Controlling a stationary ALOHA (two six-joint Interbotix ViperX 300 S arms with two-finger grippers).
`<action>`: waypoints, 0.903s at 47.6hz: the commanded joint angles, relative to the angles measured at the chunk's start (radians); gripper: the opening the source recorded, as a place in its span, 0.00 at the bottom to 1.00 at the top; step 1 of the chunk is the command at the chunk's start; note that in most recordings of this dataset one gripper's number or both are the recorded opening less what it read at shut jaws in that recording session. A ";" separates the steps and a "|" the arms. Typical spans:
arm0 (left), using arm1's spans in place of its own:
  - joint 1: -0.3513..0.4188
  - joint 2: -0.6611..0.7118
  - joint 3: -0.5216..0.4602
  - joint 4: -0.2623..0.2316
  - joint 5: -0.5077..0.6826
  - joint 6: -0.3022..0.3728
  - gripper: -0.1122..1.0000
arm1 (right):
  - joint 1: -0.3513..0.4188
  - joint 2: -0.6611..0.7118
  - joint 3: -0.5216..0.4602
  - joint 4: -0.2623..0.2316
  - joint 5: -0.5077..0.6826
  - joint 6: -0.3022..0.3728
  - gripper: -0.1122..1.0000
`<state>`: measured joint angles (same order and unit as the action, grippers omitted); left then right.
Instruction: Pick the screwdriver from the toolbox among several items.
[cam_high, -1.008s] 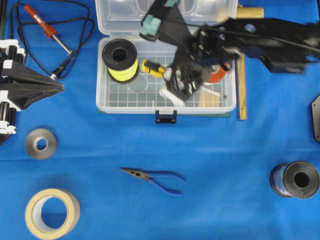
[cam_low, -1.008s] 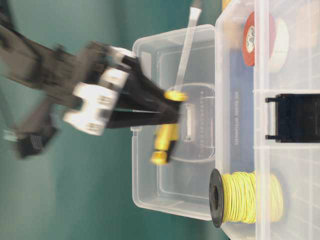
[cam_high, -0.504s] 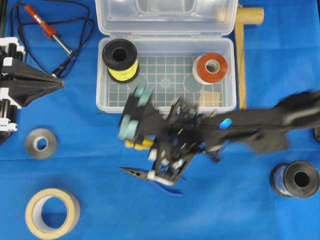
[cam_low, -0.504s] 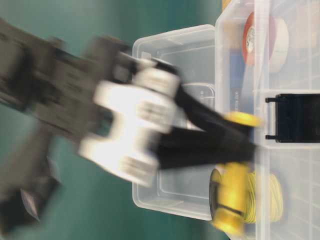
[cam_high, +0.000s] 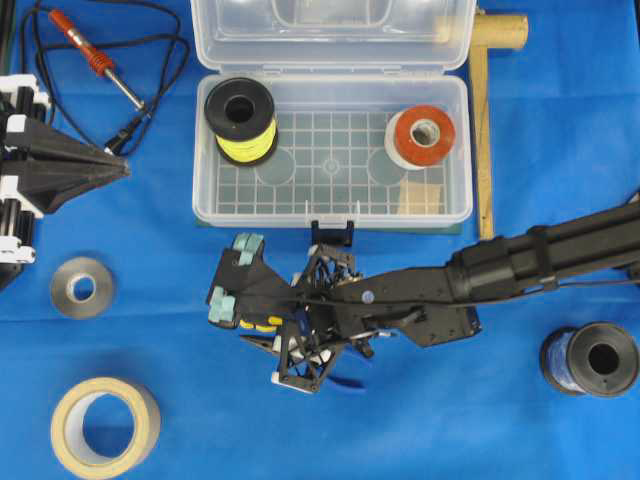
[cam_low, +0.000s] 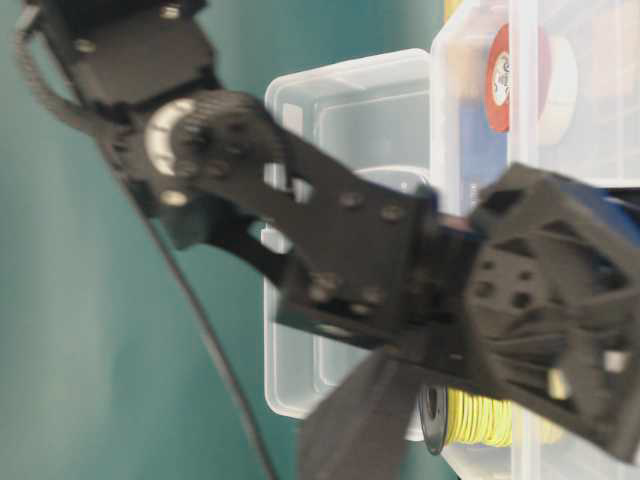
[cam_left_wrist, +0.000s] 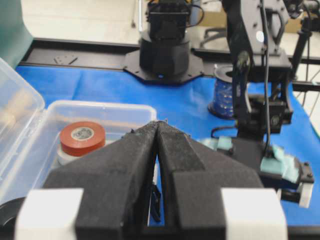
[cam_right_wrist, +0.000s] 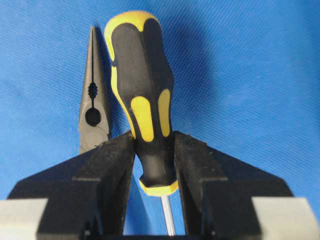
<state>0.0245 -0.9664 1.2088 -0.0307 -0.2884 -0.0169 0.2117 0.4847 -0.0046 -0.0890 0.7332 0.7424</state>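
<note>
The surface (cam_high: 450, 400) is bright blue. The screwdriver (cam_right_wrist: 141, 102) has a black handle with yellow patches and a silver shaft; the pliers (cam_right_wrist: 94, 112) beside it have dull grey jaws. The clear toolbox (cam_high: 205, 190) shows a grid-patterned floor, holding a yellow wire spool (cam_high: 241, 122) and an orange-red tape roll (cam_high: 423, 135).

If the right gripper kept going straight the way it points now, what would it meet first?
Probably the blue cloth: the right gripper, shut on the screwdriver, aims the handle at it, with the pliers just beside that line. Depth is unclear.
</note>
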 joint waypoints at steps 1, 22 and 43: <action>0.000 0.002 -0.009 -0.002 -0.002 -0.002 0.10 | 0.003 -0.012 -0.018 0.006 -0.018 0.003 0.33; 0.002 -0.031 -0.006 -0.003 0.029 -0.002 0.10 | 0.002 -0.091 -0.018 -0.014 0.067 -0.003 0.79; 0.000 -0.055 -0.005 -0.003 0.040 -0.003 0.10 | 0.075 -0.609 0.221 -0.308 0.183 0.006 0.75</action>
<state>0.0245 -1.0278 1.2134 -0.0307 -0.2424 -0.0184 0.2638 -0.0077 0.1565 -0.3574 0.9388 0.7455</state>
